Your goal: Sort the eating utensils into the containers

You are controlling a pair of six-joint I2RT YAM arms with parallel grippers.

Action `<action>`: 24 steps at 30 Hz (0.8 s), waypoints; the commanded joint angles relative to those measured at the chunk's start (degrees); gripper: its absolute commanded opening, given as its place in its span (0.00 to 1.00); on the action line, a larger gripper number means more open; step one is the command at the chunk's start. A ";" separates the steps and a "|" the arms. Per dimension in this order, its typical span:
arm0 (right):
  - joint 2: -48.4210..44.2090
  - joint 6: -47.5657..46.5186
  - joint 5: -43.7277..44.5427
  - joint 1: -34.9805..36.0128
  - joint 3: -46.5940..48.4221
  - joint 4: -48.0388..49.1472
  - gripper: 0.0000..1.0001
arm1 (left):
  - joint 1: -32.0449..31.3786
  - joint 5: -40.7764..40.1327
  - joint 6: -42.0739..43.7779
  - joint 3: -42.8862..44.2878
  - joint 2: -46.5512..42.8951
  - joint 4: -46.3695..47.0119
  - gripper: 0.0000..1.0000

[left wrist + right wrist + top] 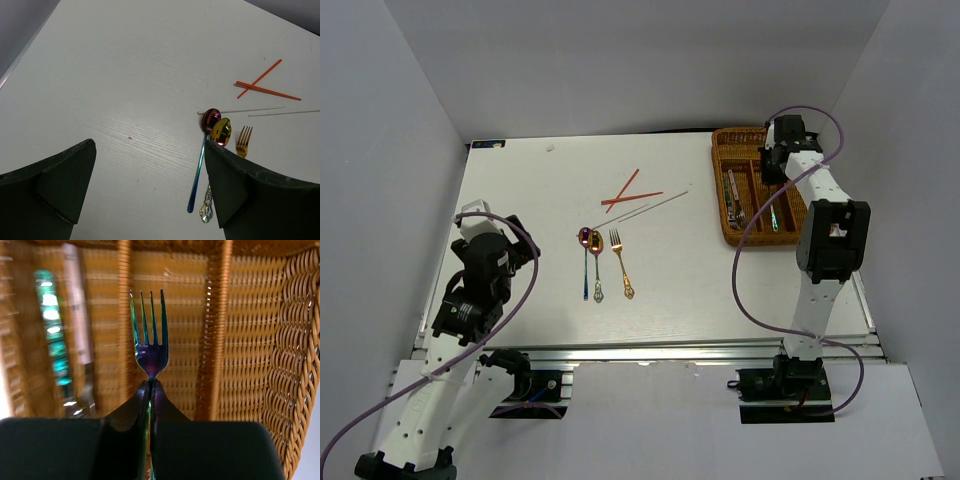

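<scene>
**Right arm holds a fork over the tray; left arm open above the table**

Top view: I see the wicker tray (748,236) at the far right of the table, with a few utensils already in its long slots. The right gripper (769,175) hangs over it. The left gripper (474,218) is over the table's left side, well apart from the loose cutlery. Mid-table lie a purple spoon (586,262), a gold spoon (597,266) touching it at the bowl, and a gold fork (622,266) just beside them. Beyond them are crossed red chopsticks (628,192) and silver chopsticks (646,209).

Left wrist: my fingers (50,190) stand wide apart, gripping nothing; the spoons lie ahead to the right.

Right wrist: the fingers are pressed together on the neck of an iridescent blue-purple fork (150,347), tines pointing away, above a long slot between two dividers. A blurred teal-handled utensil (52,335) lies in the neighbouring slot to the left.
</scene>
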 commanded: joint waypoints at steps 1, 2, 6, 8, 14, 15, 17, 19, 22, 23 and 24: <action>1.44 -1.55 4.37 -0.28 2.95 2.77 0.00 | -0.19 1.37 0.80 -0.10 -0.24 1.03 0.98; 1.80 -1.81 4.03 -0.63 3.12 2.87 0.00 | -0.19 1.63 0.80 -0.01 0.03 1.12 0.98; 3.29 -1.64 3.41 -0.81 5.49 1.02 0.13 | -0.10 2.34 0.98 -0.01 0.73 1.21 0.98; 3.21 -1.47 2.53 -0.81 5.85 0.14 0.19 | -0.19 2.60 1.06 -0.01 0.99 1.21 0.98; -0.92 2.75 0.86 -0.73 7.78 -1.52 0.55 | -0.19 2.69 1.15 -0.01 1.08 1.12 0.98; -1.53 3.54 -0.01 -0.73 8.91 -2.05 0.69 | -0.19 2.60 1.15 -0.01 1.00 1.12 0.98; -4.08 7.75 -2.56 0.06 9.10 -3.19 0.85 | -0.19 2.43 1.15 -0.01 1.08 1.03 0.98; -9.06 12.39 -1.71 2.16 4.66 -3.11 0.89 | -0.10 2.08 1.06 -0.01 1.00 1.03 0.98; -18.80 15.40 16.73 13.56 -5.96 0.13 0.89 | -0.10 1.55 0.98 -0.10 1.17 0.86 0.98; -24.68 16.98 25.47 22.13 -9.67 6.23 0.89 | -0.19 1.46 0.89 -0.01 1.35 0.77 0.98; -24.74 18.30 25.55 26.04 -13.97 6.29 0.89 | -0.19 1.46 0.89 -0.01 1.43 0.68 0.98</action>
